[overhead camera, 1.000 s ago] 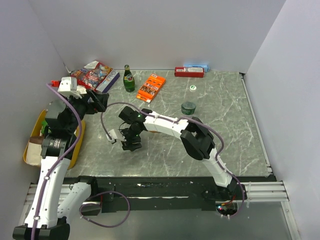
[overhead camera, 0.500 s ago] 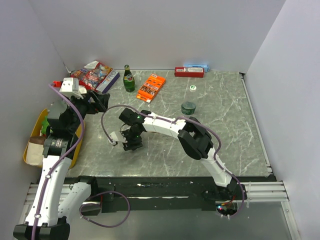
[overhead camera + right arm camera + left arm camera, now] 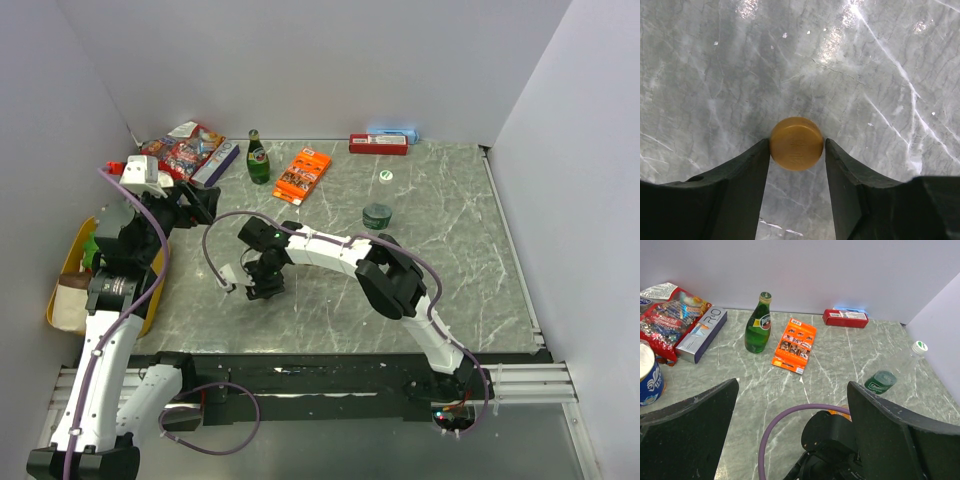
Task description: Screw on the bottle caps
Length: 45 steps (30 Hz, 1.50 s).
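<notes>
My right gripper (image 3: 265,290) points down at the table, shut on the orange-brown cap (image 3: 796,141); in the right wrist view (image 3: 797,150) both fingers press its sides just above the marble. My left gripper (image 3: 203,203) hangs open and empty at the left, its fingers wide apart in the left wrist view (image 3: 792,385). A clear bottle with a green label (image 3: 377,214) stands right of centre, also seen in the left wrist view (image 3: 880,381). The whitish cap with the green mark (image 3: 385,178) is on top of it (image 3: 919,346). A sliver of orange (image 3: 840,413) shows behind my right wrist; the orange bottle is otherwise hidden.
A tall green glass bottle (image 3: 258,158), an orange packet (image 3: 302,174), a grey box (image 3: 216,165), a snack bag (image 3: 183,148) and a red box (image 3: 379,144) line the back. A yellow tray (image 3: 72,268) sits at the left edge. A purple cable (image 3: 215,250) loops beside my right wrist.
My right gripper has shifted slightly right, still around the orange-brown cap. My left wrist has barely moved. Nothing else has moved.
</notes>
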Tool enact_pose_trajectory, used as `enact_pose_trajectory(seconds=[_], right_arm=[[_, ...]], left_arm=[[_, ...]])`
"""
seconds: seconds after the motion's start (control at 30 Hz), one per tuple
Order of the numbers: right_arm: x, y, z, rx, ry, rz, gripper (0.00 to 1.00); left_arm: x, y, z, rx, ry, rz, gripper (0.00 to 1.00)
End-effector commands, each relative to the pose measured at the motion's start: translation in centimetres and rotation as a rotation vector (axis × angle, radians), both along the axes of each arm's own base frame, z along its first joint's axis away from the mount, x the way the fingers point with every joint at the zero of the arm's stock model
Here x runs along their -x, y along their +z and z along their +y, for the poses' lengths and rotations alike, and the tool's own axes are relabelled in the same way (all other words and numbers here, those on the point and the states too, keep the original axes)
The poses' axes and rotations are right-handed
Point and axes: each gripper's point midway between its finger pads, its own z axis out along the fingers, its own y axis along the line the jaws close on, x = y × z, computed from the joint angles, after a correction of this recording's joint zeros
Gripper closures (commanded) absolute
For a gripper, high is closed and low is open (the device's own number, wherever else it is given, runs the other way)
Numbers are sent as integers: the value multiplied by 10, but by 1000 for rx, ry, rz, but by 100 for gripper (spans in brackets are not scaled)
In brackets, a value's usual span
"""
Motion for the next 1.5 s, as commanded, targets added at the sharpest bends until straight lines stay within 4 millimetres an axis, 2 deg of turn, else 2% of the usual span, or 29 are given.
enact_pose_trajectory(seconds=[0.0,0.17,0.27,0.37,0.4,0.47,0.5,0.57,0.6,0.63,0.67,0.7,0.73,0.77,0.8,0.83,0.87,0.9,0.93,1.0,1.03,1.07,1.13,1.17,1.2,1.23,1.27,1.3,1.47], right_arm=[[-5,5,6,-30,1,-29,46],[-9,6,10,-45,-19,-46,52],[-11,10,11,-54,-27,-53,61],[-16,24,8,-74,-55,-61,67],[-18,43,7,-106,-67,-76,69],[-18,58,-5,-124,-90,-61,69],[-17,87,-9,-167,-93,-80,70],[-12,107,-26,-186,-110,-61,70],[-9,139,-33,-236,-117,-76,71],[-8,150,-41,-246,-132,-73,71],[-11,157,-57,-235,-185,-44,71],[-10,180,-68,-266,-207,-53,71],[-12,190,-81,-266,-237,-49,71],[-20,208,-100,-289,-284,-64,71],[-22,213,-117,-271,-319,-58,72],[-27,221,-129,-275,-348,-67,72],[-29,237,-142,-295,-376,-92,72],[-39,240,-164,-280,-438,-96,72],[-42,250,-173,-290,-472,-105,72],[-52,264,-197,-292,-557,-115,72],[-51,272,-206,-290,-593,-104,72],[-52,277,-211,-291,-616,-106,72],[-52,282,-221,-283,-663,-103,72],[-51,286,-225,-289,-676,-112,72],[-51,286,-228,-282,-689,-120,72],[-49,283,-229,-278,-702,-110,72],[-47,285,-231,-282,-709,-111,72],[-45,286,-232,-284,-717,-108,72],[-38,293,-237,-295,-747,-108,72]], left_arm=[[0,9,-1,-3,-13,-43,4],[-2,8,-1,5,-11,-39,4],[-3,5,0,4,-5,-30,4],[-6,2,3,-7,15,-23,4],[-7,3,5,-19,20,-29,4],[-10,10,9,-32,31,-46,4],[-11,10,8,-48,16,-54,4],[-15,14,14,-59,28,-66,4],[-16,12,12,-73,2,-64,4],[-15,10,9,-81,-21,-66,4],[-18,1,14,-93,-26,-67,4],[-17,-5,11,-111,-57,-80,4],[-13,-14,0,-120,-132,-84,4],[-14,-34,-5,-136,-165,-97,4],[-10,-44,-11,-151,-210,-115,4],[-2,-78,-25,-143,-312,-84,4],[0,-80,-33,-151,-358,-132,4],[3,-92,-42,-145,-411,-135,4],[10,-122,-52,-136,-470,-98,4],[12,-143,-73,-182,-541,-125,4],[15,-165,-78,-192,-555,-101,4],[17,-173,-89,-210,-571,-115,4],[5,-178,-100,-216,-578,-100,4],[2,-174,-110,-182,-582,-117,4],[-5,-183,-113,-145,-574,-95,4],[-12,-169,-117,-128,-566,-156,4],[-16,-176,-127,-128,-578,-125,4],[-22,-195,-133,-125,-578,-56,4],[-25,-211,-153,-129,-535,-78,4]])
